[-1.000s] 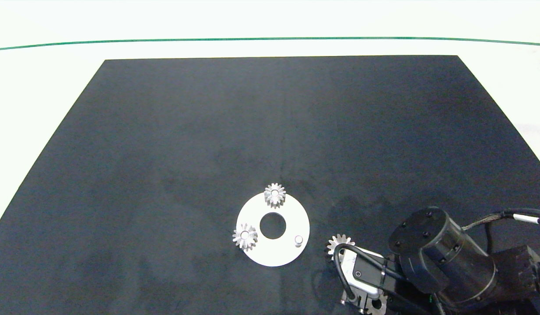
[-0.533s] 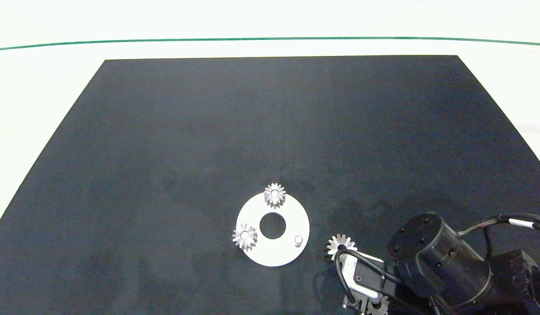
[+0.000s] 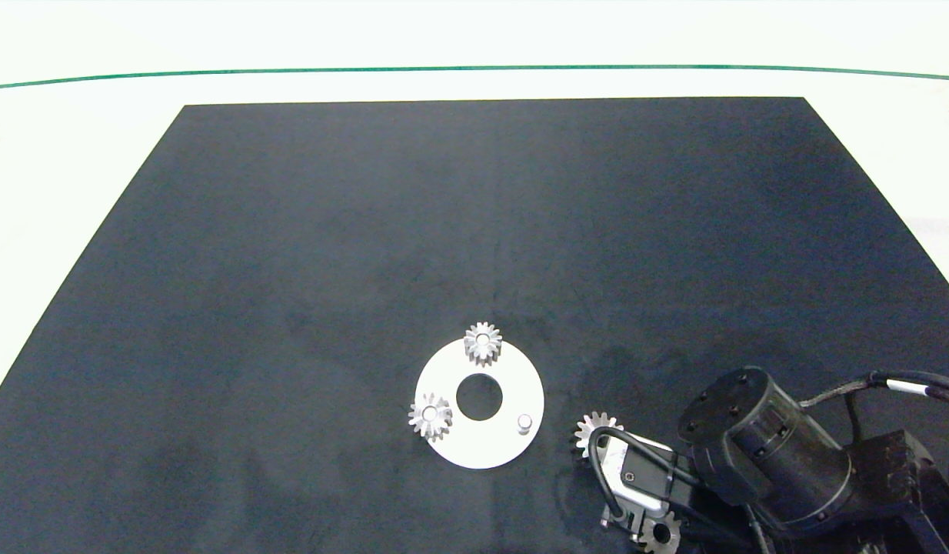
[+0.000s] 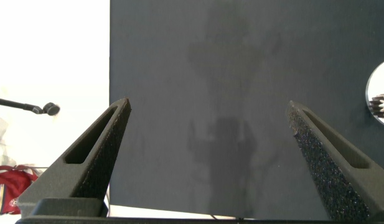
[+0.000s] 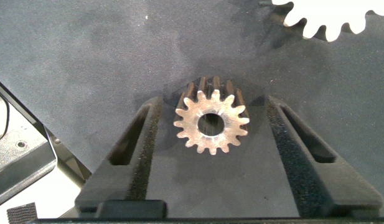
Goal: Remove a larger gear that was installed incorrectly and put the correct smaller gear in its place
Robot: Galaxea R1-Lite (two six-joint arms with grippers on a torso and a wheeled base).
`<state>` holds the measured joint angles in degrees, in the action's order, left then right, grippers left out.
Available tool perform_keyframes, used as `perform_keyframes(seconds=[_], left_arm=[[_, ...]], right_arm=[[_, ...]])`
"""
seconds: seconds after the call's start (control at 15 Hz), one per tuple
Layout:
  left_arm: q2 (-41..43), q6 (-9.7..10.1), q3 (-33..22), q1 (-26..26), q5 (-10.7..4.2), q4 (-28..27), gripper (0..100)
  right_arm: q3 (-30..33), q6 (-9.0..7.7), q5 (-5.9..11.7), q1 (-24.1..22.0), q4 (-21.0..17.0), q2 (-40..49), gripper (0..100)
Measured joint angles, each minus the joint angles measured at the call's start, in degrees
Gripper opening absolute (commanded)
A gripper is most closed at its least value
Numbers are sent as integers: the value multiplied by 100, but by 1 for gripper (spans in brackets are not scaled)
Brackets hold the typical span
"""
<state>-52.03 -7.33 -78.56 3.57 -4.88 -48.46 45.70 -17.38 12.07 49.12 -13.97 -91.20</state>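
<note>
The smaller gear (image 5: 211, 123) lies flat on the black mat between the fingers of my right gripper (image 5: 213, 106), which is open with a gap on each side of the gear. From above, this gear (image 3: 660, 535) peeks out under the right wrist near the mat's front edge. The larger gear (image 3: 597, 431), with long spiky teeth, lies on the mat just right of the white round plate (image 3: 482, 450), and its edge (image 5: 322, 15) shows beyond the fingers. My left gripper (image 4: 207, 104) hangs open over the mat's left edge.
Two small gears (image 3: 483, 342) (image 3: 430, 416) sit on pegs of the plate, and a third peg (image 3: 524, 422) stands bare beside the centre hole. The black mat (image 3: 367, 231) stretches wide behind the plate. A red bag (image 4: 11, 186) lies off the table.
My right arm has shifted slightly at the front edge, and more of the smaller gear now shows under the wrist. The plate and its gears have not moved.
</note>
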Motion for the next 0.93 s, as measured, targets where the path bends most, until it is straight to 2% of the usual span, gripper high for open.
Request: perform_keyframes(seconds=[0.93], left_arm=[[-23, 0, 17, -10, 0, 4, 100]], right_arm=[[-56, -45, 22, 0, 116, -102, 34]])
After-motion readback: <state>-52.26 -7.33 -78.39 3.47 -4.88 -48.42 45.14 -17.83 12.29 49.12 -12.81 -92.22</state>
